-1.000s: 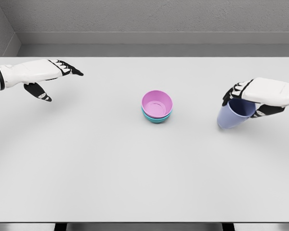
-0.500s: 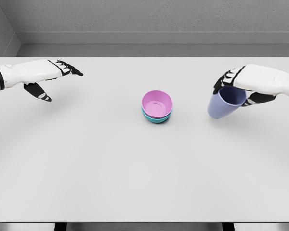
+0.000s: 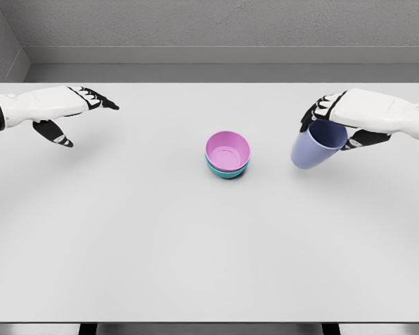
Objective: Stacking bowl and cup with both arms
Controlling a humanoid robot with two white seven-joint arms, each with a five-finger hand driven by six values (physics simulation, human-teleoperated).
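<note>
Mid-table we've got the pink plastic bowl nested in the teal bowl; right hand grips the lavender cup, unstacked; left hand released.

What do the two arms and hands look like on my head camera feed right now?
Both are glossy white shells with black showing at the finger joints, fingertips and palm side. The left hand has black-tipped fingers and a black thumb, and its forearm ends in a grey metallic cuff at the picture's left edge. The right hand has the same white casing with black finger segments. No cables or markings are visible.
</note>
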